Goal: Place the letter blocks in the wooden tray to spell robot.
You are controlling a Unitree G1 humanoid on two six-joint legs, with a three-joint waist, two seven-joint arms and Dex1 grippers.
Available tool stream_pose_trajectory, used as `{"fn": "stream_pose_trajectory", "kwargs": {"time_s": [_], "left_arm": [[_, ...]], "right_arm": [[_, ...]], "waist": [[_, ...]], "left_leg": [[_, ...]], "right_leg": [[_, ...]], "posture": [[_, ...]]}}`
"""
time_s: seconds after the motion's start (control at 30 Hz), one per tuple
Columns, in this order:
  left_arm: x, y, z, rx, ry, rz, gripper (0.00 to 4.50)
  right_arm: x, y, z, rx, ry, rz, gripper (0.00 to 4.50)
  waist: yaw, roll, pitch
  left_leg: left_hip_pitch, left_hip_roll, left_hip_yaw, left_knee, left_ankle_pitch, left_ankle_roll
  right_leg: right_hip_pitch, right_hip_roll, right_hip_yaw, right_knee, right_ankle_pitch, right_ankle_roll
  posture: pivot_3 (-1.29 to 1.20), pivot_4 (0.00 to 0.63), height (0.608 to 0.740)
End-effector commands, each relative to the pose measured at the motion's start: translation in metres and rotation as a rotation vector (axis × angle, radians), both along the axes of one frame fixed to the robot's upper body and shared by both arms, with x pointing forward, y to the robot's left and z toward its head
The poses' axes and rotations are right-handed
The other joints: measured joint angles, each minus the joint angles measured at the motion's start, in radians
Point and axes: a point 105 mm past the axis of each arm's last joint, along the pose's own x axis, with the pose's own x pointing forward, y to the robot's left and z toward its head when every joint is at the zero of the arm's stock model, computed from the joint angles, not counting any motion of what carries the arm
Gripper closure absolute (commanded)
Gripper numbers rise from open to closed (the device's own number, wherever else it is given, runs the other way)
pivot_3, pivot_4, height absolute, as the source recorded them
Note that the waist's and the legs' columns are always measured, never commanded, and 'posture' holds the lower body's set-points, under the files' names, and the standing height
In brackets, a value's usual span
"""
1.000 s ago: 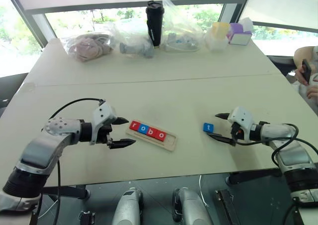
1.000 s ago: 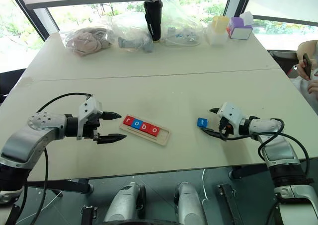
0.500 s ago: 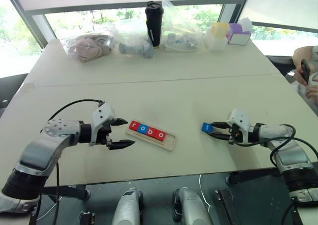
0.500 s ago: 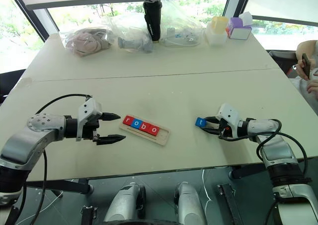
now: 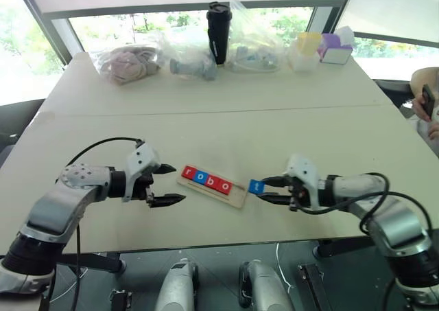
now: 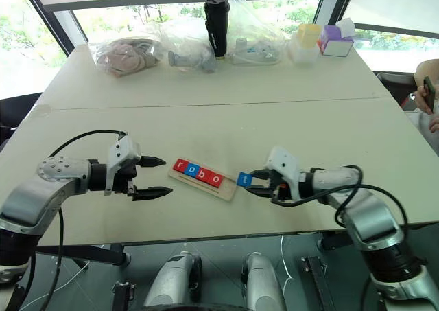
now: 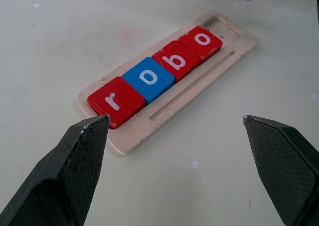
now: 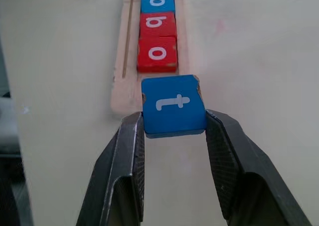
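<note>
Wooden tray's (image 8: 149, 46) far end and first letter block beyond right wrist view's edge.

A pale table (image 5: 226, 129) bears the wooden tray (image 5: 236, 198) and bags (image 5: 127, 60).

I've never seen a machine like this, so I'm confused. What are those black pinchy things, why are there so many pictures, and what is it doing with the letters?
It's a robot with two arms. Two pictures come from cameras on its head, looking down at the table. The other two come from cameras on its wrists, looking along its black jaws. The wooden tray already holds four letter blocks spelling r, o, b, o. The right gripper is pinching the blue t block just beside the tray's open end. The left gripper waits beside the tray with its jaws open, holding nothing. At the far side of the table sit plastic bags and a black cup.
</note>
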Motion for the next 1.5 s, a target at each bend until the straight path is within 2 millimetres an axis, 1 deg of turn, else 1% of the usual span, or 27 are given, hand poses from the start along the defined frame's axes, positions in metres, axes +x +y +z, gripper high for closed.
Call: {"fn": "stream_pose_trajectory", "kwargs": {"time_s": [0.03,0.13,0.23,0.33,0.47,0.67,0.93,1.23,1.5], "left_arm": [[0.0,-0.002,0.007,0.003,-0.039,-0.011,0.0],[0.0,-0.002,0.006,0.001,-0.036,-0.008,0.0],[-0.001,-0.003,0.005,-0.005,-0.034,-0.008,0.0],[-0.001,-0.005,0.004,-0.009,-0.034,-0.008,0.0],[-0.002,-0.006,0.003,-0.012,-0.034,-0.008,0.0],[-0.002,-0.006,0.002,-0.01,-0.037,-0.006,0.0],[-0.001,-0.005,0.002,-0.011,-0.037,0.002,0.0],[0.0,-0.004,0.002,-0.012,-0.039,0.007,0.0],[-0.001,-0.005,0.001,-0.006,-0.041,0.005,0.0]], "right_arm": [[0.008,0.01,0.007,-0.023,-0.036,-0.062,3.34],[0.013,0.015,0.003,-0.041,-0.022,-0.12,3.34],[0.013,0.02,0.0,-0.049,-0.004,-0.142,3.34],[0.007,0.022,0.0,-0.051,0.007,-0.127,3.34],[-0.001,0.026,0.004,-0.045,0.016,-0.081,3.34],[-0.004,0.029,0.004,-0.051,0.024,-0.058,3.34],[0.0,0.028,-0.005,-0.08,0.025,-0.063,3.34],[0.005,0.031,-0.006,-0.091,0.003,-0.072,3.34],[0.003,0.034,-0.006,-0.076,0.009,-0.068,3.34]], "waist": [[0.001,0.0,0.0],[0.001,0.0,0.0],[0.001,0.0,0.0],[0.0,0.0,0.0],[0.0,0.0,0.0],[0.0,0.0,0.0],[0.0,0.0,0.0],[0.0,0.0,0.0],[0.0,0.0,0.0]], "left_leg": [[0.0,0.0,0.0,0.0,0.0,0.0],[-0.001,-0.001,0.002,0.0,0.0,0.0],[-0.001,-0.001,0.002,0.0,0.0,0.0],[-0.001,-0.001,0.002,0.0,0.0,0.0],[-0.001,0.0,0.002,0.0,0.0,0.0],[-0.001,0.0,0.002,0.0,0.0,0.0],[-0.001,0.0,0.002,0.0,0.0,0.0],[-0.001,0.0,0.002,0.0,0.0,0.0],[-0.001,0.0,0.002,0.0,0.0,0.0]], "right_leg": [[0.0,0.0,0.0,0.0,0.0,0.0],[0.0,0.0,0.0,0.0,0.001,-0.002],[0.0,0.0,0.0,0.0,0.001,-0.001],[0.0,0.0,0.0,0.0,0.0,0.0],[0.0,0.0,0.0,0.0,0.0,0.0],[0.0,0.0,0.0,0.0,0.0,0.0],[0.0,0.001,0.0,0.0,0.0,0.0],[0.0,0.001,0.0,0.0,0.0,0.0],[0.0,0.001,0.0,0.0,0.0,0.0]], "posture": [[0.0,0.15,0.74],[0.0,0.15,0.74],[0.0,0.15,0.74],[0.0,0.15,0.74],[0.0,0.15,0.74],[0.0,0.15,0.74],[0.0,0.15,0.74],[0.0,0.15,0.74],[0.0,0.15,0.74]]}}
